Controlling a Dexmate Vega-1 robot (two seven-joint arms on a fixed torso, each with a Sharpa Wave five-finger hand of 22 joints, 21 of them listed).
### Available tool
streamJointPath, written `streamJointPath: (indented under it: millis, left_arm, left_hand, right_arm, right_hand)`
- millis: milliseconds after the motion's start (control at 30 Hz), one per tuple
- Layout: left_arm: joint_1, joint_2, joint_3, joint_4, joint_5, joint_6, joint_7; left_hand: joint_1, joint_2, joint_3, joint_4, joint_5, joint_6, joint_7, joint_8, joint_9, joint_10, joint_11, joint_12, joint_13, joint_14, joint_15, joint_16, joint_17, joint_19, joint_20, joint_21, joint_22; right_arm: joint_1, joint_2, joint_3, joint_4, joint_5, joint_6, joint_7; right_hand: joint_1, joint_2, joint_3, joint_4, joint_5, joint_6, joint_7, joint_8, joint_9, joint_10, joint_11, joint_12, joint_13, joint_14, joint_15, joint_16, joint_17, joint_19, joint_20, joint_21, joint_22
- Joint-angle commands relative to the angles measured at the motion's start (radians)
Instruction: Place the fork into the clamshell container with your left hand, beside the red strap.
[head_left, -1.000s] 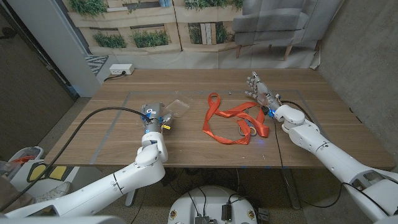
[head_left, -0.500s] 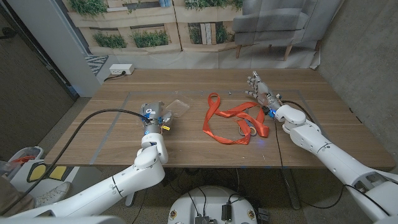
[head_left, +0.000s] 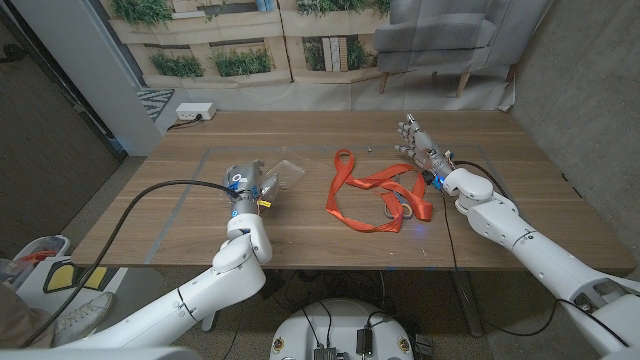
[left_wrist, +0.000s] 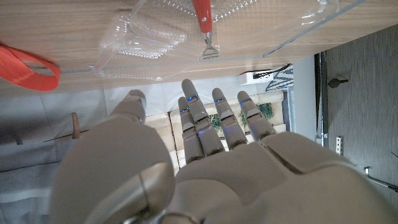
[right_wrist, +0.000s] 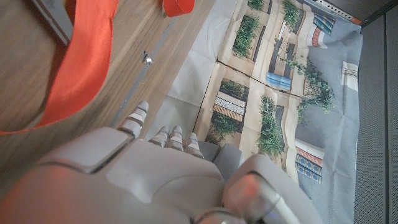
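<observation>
On wooden table (head_left: 180, 215), clear plastic clamshell container (left_wrist: 155, 37) under and to the right of left hand (left_wrist: 186, 162); fingers spread, holding nothing. Red-handled fork (left_wrist: 204, 22) inside the container, below the left hand, not touched. Long red strap (head_left: 375, 195) outside container, between both hands. Right hand (head_left: 418, 140) beside strap, fingers extended, holding nothing.

wooden table (head_left: 330, 250) | on it: clear clamshell container (head_left: 285, 172), red strap (head_left: 375, 195)
</observation>
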Motion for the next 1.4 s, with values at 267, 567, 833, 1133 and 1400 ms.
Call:
streamJointPath:
  millis: [267,567,833,1133,1400]
  left_arm:
    - [0.046,-0.005,-0.071,-0.051,-0.078,-0.105,0.026]
    - [0.066,0.001,-0.108,-0.06,-0.12,-0.17,0.025]
    - [0.086,-0.006,-0.144,-0.05,-0.163,-0.28,0.044]
    - [0.084,-0.018,-0.169,-0.027,-0.199,-0.374,0.047]
    - [0.077,-0.035,-0.182,-0.007,-0.245,-0.458,0.031]
  left_hand:
    - [-0.03,0.012,0.002,0.008,-0.004,-0.007,0.011,0.003,0.003,-0.004,0.008,-0.006,0.005,0.001,-0.035,0.008,0.004,-0.007,0.01,-0.001,0.002]
    - [-0.1,0.043,-0.007,0.049,-0.009,-0.023,0.029,0.001,0.004,-0.015,0.032,-0.016,0.008,-0.012,-0.018,0.011,0.012,-0.013,0.021,-0.001,0.003]
    - [-0.165,0.049,-0.025,0.086,-0.018,-0.028,0.042,0.001,0.004,-0.017,0.047,-0.02,0.011,-0.018,-0.008,0.013,0.015,-0.013,0.021,0.001,0.003]
    - [-0.212,0.044,-0.038,0.106,-0.024,-0.034,0.047,0.001,0.002,-0.057,0.077,-0.043,0.005,-0.048,0.002,0.002,0.013,-0.011,0.022,0.003,0.003]
    - [-0.244,0.039,-0.046,0.116,-0.027,-0.034,0.051,0.002,0.001,-0.111,0.114,-0.066,-0.006,-0.056,0.009,-0.003,0.009,-0.006,0.02,0.004,0.003]
  right_arm:
    - [-0.016,-0.013,0.007,-0.041,-0.003,-0.014,-0.022]
    - [-0.013,-0.013,0.005,-0.041,-0.007,-0.015,-0.022]
    - [-0.013,-0.014,0.007,-0.047,-0.011,-0.018,-0.032]
    - [-0.034,-0.024,0.017,-0.077,-0.007,-0.027,-0.053]
    - [-0.057,-0.032,0.027,-0.092,0.002,-0.027,-0.063]
  right_hand:
    - [0.003,-0.001,-0.005,0.001,-0.001,0.003,-0.005,-0.002,0.002,0.002,0.001,-0.004,0.003,0.002,-0.013,0.001,-0.001,-0.005,-0.001,-0.001,0.006]
    - [0.003,-0.002,-0.006,0.001,-0.002,0.003,-0.005,-0.002,0.002,0.002,0.0,-0.005,0.003,0.002,-0.012,0.001,-0.001,-0.005,-0.001,-0.001,0.006]
    - [0.003,-0.002,-0.006,0.001,-0.001,0.004,-0.005,-0.002,0.002,0.002,0.002,-0.004,0.003,0.003,-0.013,0.001,-0.001,-0.005,-0.001,-0.001,0.006]
    - [0.002,-0.002,-0.007,0.001,-0.001,0.004,-0.005,-0.002,0.002,0.003,0.001,-0.004,0.003,0.003,-0.012,0.001,-0.001,-0.003,0.0,-0.001,0.006]
    - [0.002,-0.001,-0.007,0.001,-0.001,0.003,-0.005,-0.002,0.002,0.003,0.001,-0.005,0.003,0.003,-0.01,0.001,-0.001,0.008,0.0,0.004,0.006]
